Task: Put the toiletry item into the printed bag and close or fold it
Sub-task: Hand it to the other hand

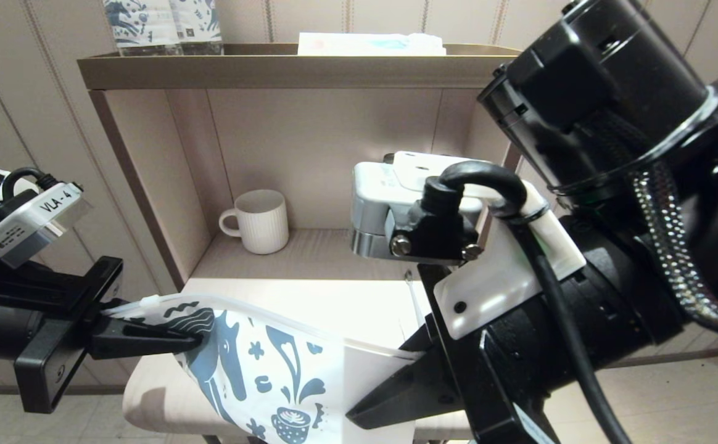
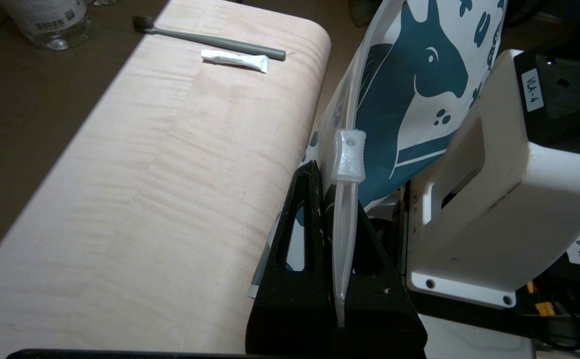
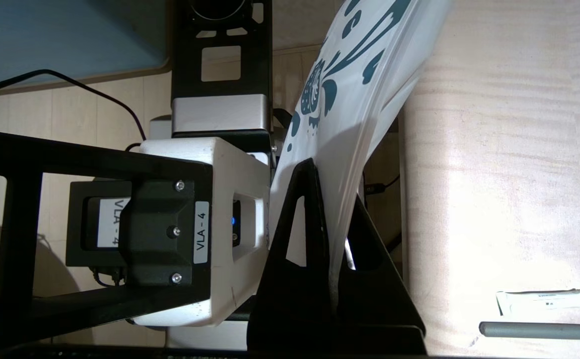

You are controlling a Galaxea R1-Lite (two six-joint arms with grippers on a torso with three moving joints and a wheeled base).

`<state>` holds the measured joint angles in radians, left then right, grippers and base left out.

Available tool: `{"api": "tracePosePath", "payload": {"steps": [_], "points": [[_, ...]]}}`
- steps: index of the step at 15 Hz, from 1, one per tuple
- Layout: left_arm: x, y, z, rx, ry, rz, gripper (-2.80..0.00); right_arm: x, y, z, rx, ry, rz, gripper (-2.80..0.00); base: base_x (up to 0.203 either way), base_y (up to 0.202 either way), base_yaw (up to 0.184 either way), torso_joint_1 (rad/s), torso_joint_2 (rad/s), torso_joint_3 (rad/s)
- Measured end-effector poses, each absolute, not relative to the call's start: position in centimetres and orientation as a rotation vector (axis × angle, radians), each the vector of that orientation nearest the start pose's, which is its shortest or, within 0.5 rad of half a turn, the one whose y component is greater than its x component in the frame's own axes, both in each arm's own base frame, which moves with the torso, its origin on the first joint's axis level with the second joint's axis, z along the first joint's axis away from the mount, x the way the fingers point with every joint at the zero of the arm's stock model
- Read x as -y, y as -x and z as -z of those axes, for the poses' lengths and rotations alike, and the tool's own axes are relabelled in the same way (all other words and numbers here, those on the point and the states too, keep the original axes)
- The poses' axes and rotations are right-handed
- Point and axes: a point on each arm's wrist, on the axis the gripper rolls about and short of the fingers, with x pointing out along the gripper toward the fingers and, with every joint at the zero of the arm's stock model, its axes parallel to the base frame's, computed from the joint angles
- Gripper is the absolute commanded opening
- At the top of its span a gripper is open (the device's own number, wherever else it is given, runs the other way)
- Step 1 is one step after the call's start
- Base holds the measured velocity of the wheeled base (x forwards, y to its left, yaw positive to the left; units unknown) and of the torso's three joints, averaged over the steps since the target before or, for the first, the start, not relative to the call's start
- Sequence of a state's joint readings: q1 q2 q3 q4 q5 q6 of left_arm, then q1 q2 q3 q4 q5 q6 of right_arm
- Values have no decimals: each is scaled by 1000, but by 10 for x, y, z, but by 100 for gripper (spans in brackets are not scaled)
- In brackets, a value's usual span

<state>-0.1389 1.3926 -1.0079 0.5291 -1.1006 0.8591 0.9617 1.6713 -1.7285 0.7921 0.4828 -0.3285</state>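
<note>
The printed bag point(image 1: 260, 364) point(image 2: 419, 85) point(image 3: 350, 99), white with a dark blue horse and flowers, hangs stretched between both grippers just in front of the table's near edge. My left gripper point(image 1: 192, 338) point(image 2: 337, 194) is shut on the bag's zip strip just behind the clear slider point(image 2: 349, 154). My right gripper point(image 1: 383, 401) point(image 3: 335, 189) is shut on the opposite end. The slim toothbrush point(image 2: 210, 40) point(image 3: 544, 330) lies flat on the table with its dark bristle head toward the bottles, outside the bag. The head view mostly hides it behind my right arm.
A small white tube point(image 2: 235, 60) lies beside the toothbrush on the pale wooden table point(image 1: 309, 308). A ribbed white mug point(image 1: 262, 220) stands in the shelf niche behind. Horse-print bottles point(image 1: 161, 24) and a white-and-blue packet point(image 1: 371, 44) sit on the shelf top. Another bottle point(image 2: 46, 20) stands near the brush.
</note>
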Motion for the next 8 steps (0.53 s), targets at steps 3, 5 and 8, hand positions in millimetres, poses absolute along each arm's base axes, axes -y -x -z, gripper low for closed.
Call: {"api": "tracePosePath", "payload": {"steps": [3,5,8], "points": [[47,-189,-227,-307,-258,1394,-280,-231,-149,-316,-553,449,-1492,-280,0,0,0,0,0,0],[47,-188,-227,-307,-259,1395,-280,-231,-149,-312,-562,465,-1474,0,0,0,0,0,0,0],[47,-188,-227,-307,-259,1396,-280,-237,-152,-309,-518,474,-1447,0,0,0,0,0,0,0]]}}
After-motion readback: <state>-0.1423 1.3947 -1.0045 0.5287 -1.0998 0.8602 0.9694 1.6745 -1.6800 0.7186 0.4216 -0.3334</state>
